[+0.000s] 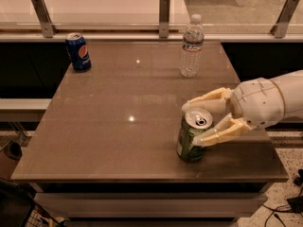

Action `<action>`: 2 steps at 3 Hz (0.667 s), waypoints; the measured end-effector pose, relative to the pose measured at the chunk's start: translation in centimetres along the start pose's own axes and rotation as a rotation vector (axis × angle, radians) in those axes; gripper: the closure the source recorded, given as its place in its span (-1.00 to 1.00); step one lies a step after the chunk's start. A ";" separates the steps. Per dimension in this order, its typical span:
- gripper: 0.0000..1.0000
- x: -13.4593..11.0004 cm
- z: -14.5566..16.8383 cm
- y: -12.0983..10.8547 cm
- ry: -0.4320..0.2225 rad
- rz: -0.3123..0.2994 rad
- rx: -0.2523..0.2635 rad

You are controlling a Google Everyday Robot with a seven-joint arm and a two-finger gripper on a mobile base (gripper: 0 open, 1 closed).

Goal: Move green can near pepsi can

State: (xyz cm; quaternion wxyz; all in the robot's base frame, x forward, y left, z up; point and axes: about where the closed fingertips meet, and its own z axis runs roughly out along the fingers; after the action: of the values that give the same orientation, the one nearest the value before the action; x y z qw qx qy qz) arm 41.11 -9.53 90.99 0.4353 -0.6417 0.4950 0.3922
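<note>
The green can (pixel 187 145) stands upright on the brown table (pixel 118 126), near its front right corner. My gripper (pixel 190 123) reaches in from the right at the can's upper part. One finger (pixel 208 100) lies against the far side of the can's top and the other finger (pixel 218 134) is by its near side, but the gripper is not yet shut on the can. The can rests on the table. The pepsi can (pixel 78 51), dark blue with a round logo, stands upright at the far left corner, well apart from the green can.
A clear plastic water bottle (pixel 191 46) stands upright at the far right of the table. A rail with metal posts (pixel 164 16) runs along the far edge. The table's front edge is close below the green can.
</note>
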 end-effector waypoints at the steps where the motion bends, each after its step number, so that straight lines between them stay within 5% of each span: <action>1: 0.74 -0.1 0.2 0.0 0.000 -0.002 -0.002; 2: 1.00 -0.2 0.3 -0.1 0.001 -0.004 -0.003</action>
State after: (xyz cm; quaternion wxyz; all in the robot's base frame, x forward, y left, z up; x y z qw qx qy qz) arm 41.11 -9.14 91.10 0.4347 -0.6436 0.4932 0.3919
